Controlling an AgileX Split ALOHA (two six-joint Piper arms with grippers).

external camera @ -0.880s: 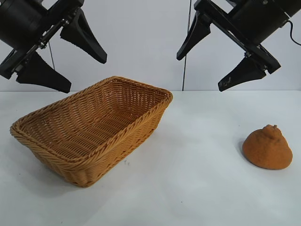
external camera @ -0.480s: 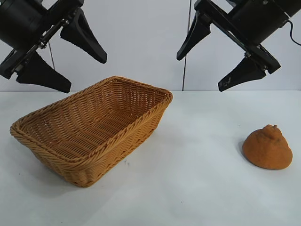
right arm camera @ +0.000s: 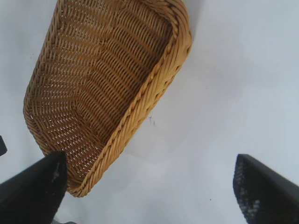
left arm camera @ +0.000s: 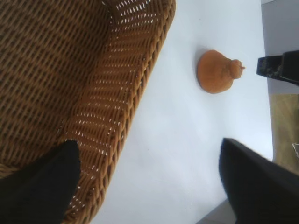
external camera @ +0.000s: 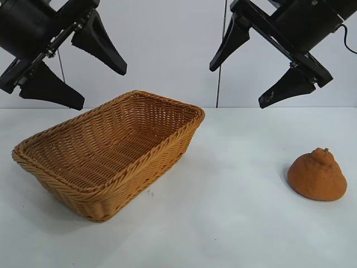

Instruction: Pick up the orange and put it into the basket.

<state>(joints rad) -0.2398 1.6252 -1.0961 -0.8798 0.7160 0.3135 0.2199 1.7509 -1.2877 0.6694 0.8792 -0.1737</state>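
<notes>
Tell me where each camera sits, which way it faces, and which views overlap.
Exterior: level, facing both arms; shows basket, orange, left gripper and right gripper, both open and raised.
Left wrist: high on the left arm, looking down on the basket side, table and orange; its own fingertips show.
Right wrist: high on the right arm, looking down at basket; own fingertips show, no orange.
All share the basket.

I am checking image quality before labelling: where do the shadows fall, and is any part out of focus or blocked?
Exterior view: soft, even light; the basket and the orange cast only faint shadows on the table. Left wrist view: the orange is sharp, while the dark open fingers are blurred and block the lower corners. Right wrist view: the basket is clear, the near fingers blurred.
</notes>
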